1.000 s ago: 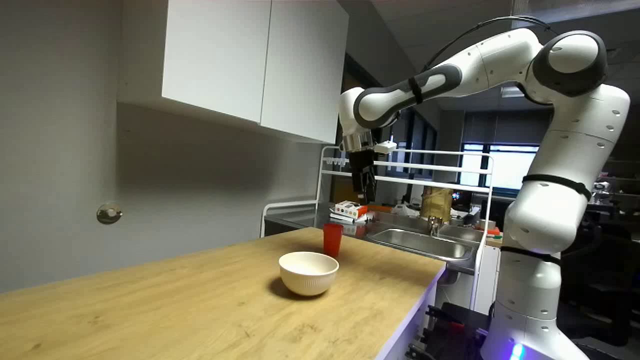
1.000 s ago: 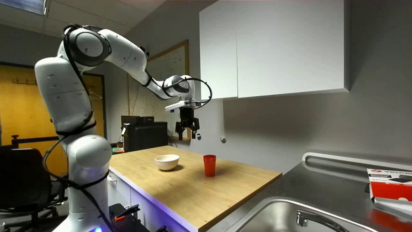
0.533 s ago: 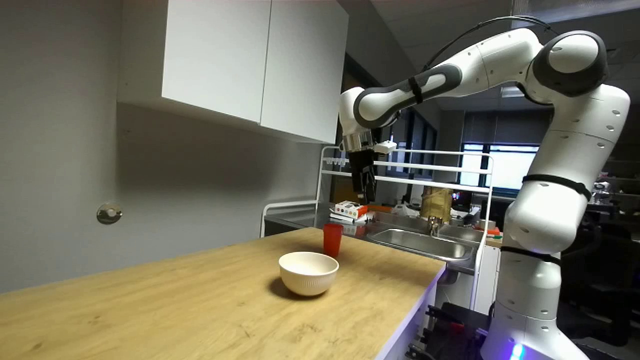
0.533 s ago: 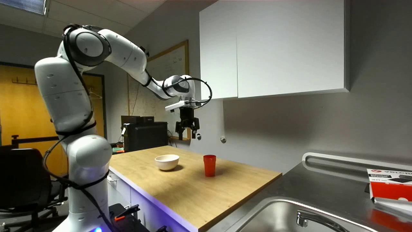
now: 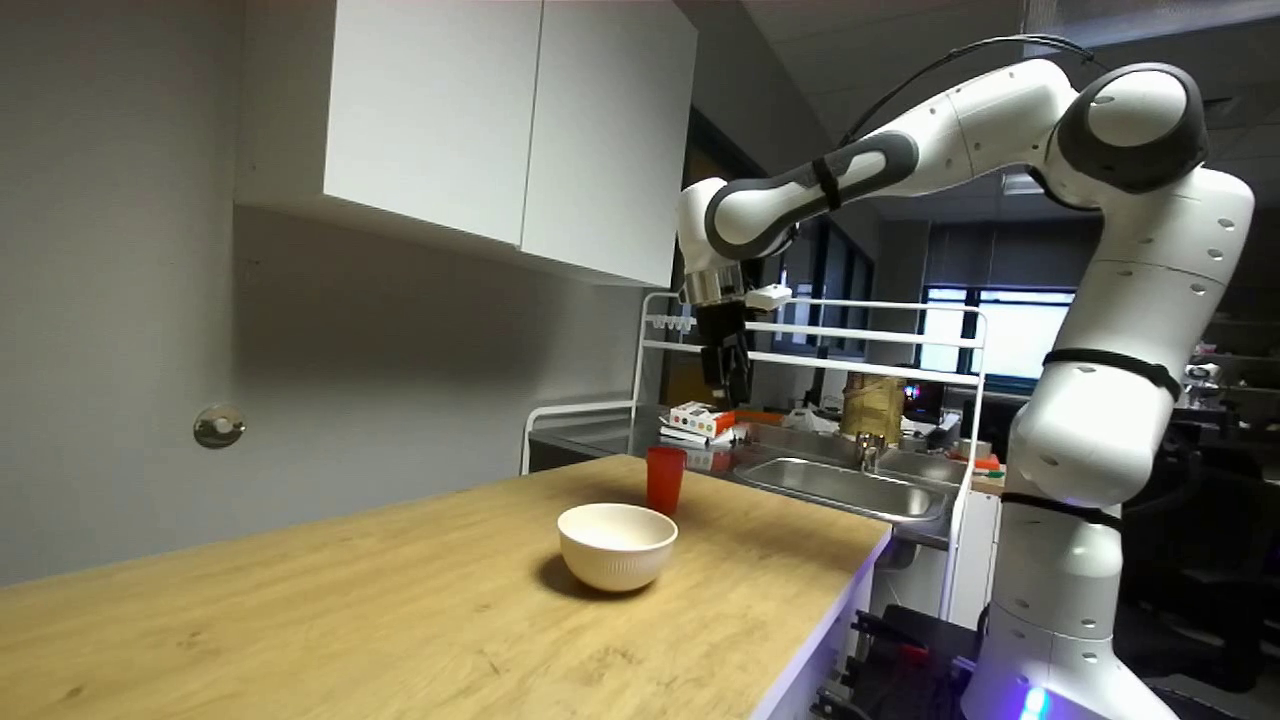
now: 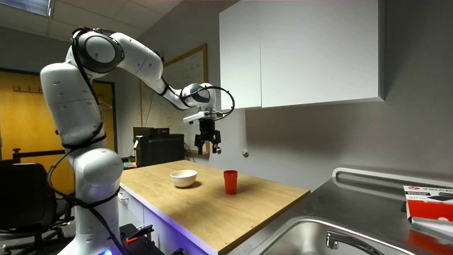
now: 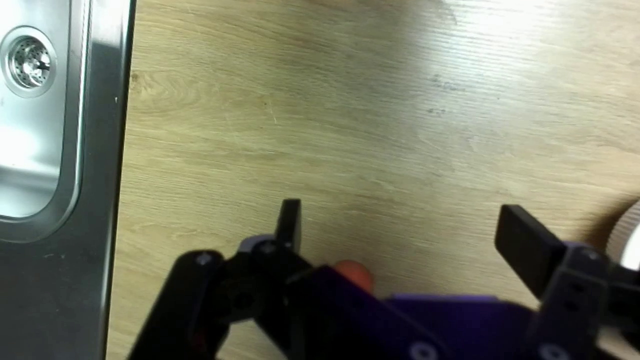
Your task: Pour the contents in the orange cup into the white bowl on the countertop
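Arm [image 6: 141,60] bent, claw [image 6: 207,150] pointing down, fingers [image 7: 529,250] apart

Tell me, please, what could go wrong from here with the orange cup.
The open hand partly hides the orange cup in the wrist view, so lowering blindly might tip it. The white bowl stands near the cup and could get bumped. The cup's contents don't show, so pouring may splash.

In an exterior view, the camera is facing along the countertop [image 5: 450,590] toward the sink [image 5: 850,488] at four o'clock; in an exterior view, the camera is facing back past the metal counter [image 6: 339,205] at four o'clock. Both are standing back, sharing the orange cup [image 5: 664,482] and white bowl [image 5: 615,562]. Nearer, the wrist view is looking down.
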